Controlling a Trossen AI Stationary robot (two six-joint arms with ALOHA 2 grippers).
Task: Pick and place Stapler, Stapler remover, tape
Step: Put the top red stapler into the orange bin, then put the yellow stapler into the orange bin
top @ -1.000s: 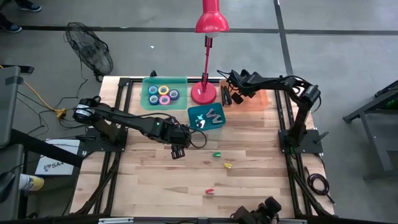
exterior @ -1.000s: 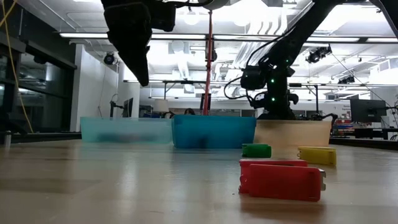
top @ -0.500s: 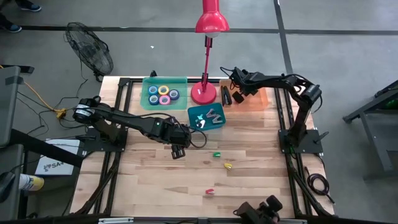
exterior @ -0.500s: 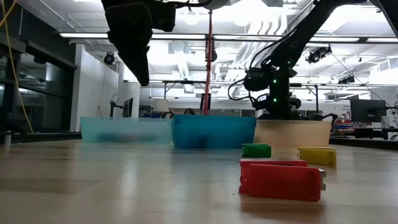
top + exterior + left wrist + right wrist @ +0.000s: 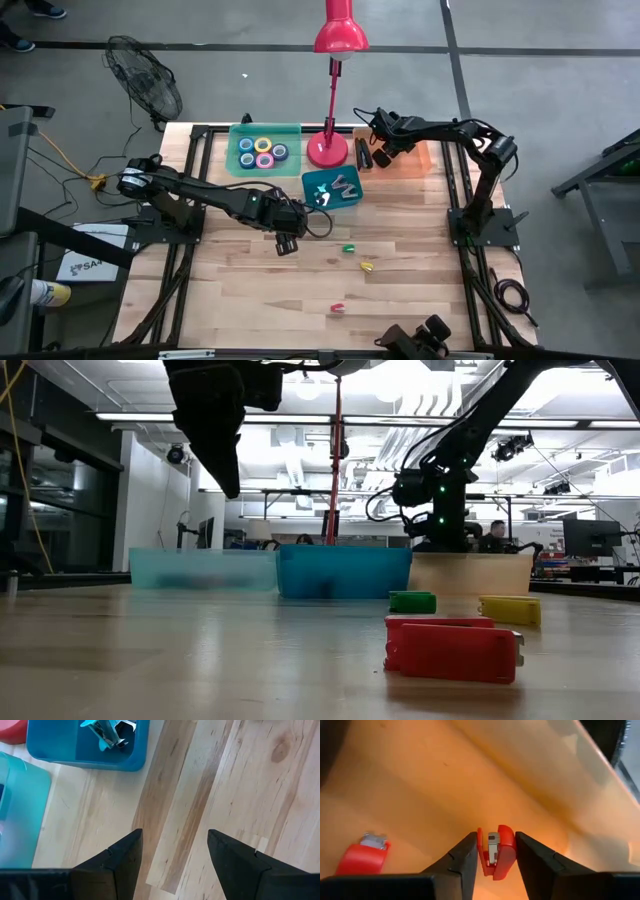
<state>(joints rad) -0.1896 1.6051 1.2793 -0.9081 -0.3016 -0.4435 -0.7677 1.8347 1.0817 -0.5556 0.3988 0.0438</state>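
Note:
My right gripper reaches down into the orange bin at the table's far right, shut on a small red stapler. A second red stapler lies on the bin's floor. Green, yellow and red staplers lie on the bare table. The tape rolls sit in the pale teal tray. A metal staple remover lies in the blue bin. My left gripper hangs open above the table's middle, with nothing between its fingers. My right gripper pinches the red stapler between its two fingers, which lie on its two flat sides. The fingers slant down into the orange bin. The stapler's end with the metal part faces the camera. I cannot tell whether its lower end rests on the bin's floor.
A red desk lamp stands between the teal tray and the orange bin, its pole rising near my right arm. In the low view the red stapler lies nearest, with the green and yellow ones behind it. A person shows far behind.
My right gripper's wrist has sunk and turned a little while staying over the orange bin.

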